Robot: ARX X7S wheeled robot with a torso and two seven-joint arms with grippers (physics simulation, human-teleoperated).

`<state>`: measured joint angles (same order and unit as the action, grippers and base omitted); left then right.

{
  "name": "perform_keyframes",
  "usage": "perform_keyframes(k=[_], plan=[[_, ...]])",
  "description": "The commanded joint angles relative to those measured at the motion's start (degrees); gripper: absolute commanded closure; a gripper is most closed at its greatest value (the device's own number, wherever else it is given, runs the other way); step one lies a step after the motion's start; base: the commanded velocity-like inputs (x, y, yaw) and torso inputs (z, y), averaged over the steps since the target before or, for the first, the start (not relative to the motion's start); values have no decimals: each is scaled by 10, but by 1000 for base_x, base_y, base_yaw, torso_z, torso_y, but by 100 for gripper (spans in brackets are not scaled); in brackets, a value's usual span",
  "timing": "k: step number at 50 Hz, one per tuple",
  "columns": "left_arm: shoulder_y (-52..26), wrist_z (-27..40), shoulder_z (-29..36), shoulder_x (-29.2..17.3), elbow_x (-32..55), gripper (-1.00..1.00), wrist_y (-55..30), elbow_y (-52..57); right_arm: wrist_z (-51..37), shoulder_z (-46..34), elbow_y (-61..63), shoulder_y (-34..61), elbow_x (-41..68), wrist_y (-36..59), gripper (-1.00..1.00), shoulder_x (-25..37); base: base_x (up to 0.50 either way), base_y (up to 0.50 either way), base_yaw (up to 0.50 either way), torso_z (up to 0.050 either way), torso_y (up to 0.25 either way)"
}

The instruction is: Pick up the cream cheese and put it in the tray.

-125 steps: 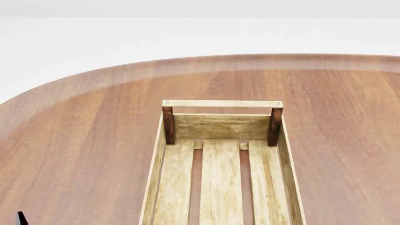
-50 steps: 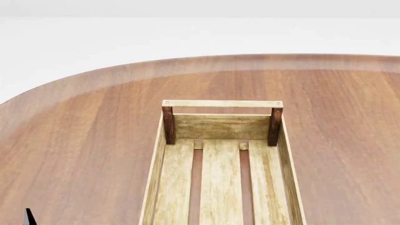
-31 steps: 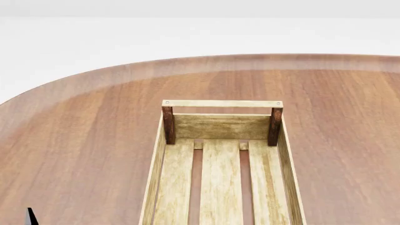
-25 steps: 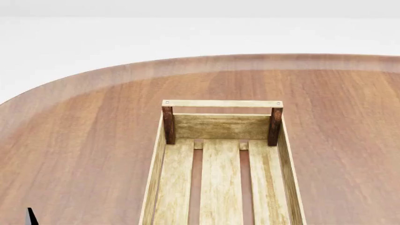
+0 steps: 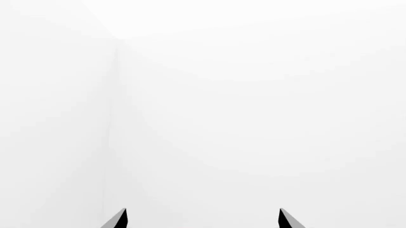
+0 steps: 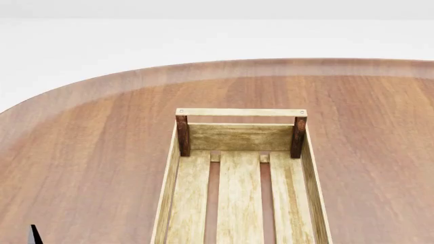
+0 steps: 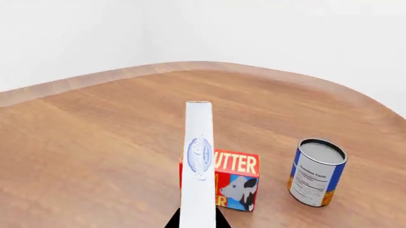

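In the right wrist view the cream cheese (image 7: 198,166), a thin white box with a blue oval logo, stands edge-on between my right gripper's (image 7: 197,221) two dark fingertips, held above the table. The right gripper is shut on it. The tray (image 6: 241,113), a light-wood slatted crate with dark brown corner posts, sits at the middle of the head view and holds nothing that shows. The right gripper and the box are out of the head view. My left gripper (image 5: 202,219) is open and faces only white wall; one dark tip (image 6: 34,235) shows at the head view's lower left.
A red-orange butter box (image 7: 236,179) stands on the brown wooden table (image 7: 95,142) just behind the held box. A blue-and-white can (image 7: 316,172) stands to its right. The table's rounded far edge (image 6: 224,63) runs across the head view, white wall beyond.
The left gripper's dark tip has crept a little rightward at the head view's lower left corner. The tray has not moved.
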<state>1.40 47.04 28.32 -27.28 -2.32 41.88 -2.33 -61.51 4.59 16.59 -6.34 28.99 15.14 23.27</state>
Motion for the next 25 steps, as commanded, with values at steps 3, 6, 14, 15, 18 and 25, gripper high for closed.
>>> perform_keyframes(k=[3,6,14,15,18,25], plan=[[-3,-2,2,1,2,-100,-4,-3,4,-42,28,51,-30,54,100,24,0,0,0,0,0],[-3,-3,3,1,2,-100,-5,-2,4,-48,31,60,-31,63,100,27,0,0,0,0,0],[-3,-3,3,1,3,-100,-7,-2,9,-82,38,93,-48,96,100,39,0,0,0,0,1],[-3,-3,3,1,2,-100,-8,-1,10,-92,41,104,-52,107,100,42,0,0,0,0,0],[-3,-3,4,0,3,-100,-10,1,12,-105,42,118,-55,120,100,43,0,0,0,0,0],[-4,-4,4,0,2,-100,-13,0,31,-144,24,167,-65,149,100,45,0,0,0,0,0]])
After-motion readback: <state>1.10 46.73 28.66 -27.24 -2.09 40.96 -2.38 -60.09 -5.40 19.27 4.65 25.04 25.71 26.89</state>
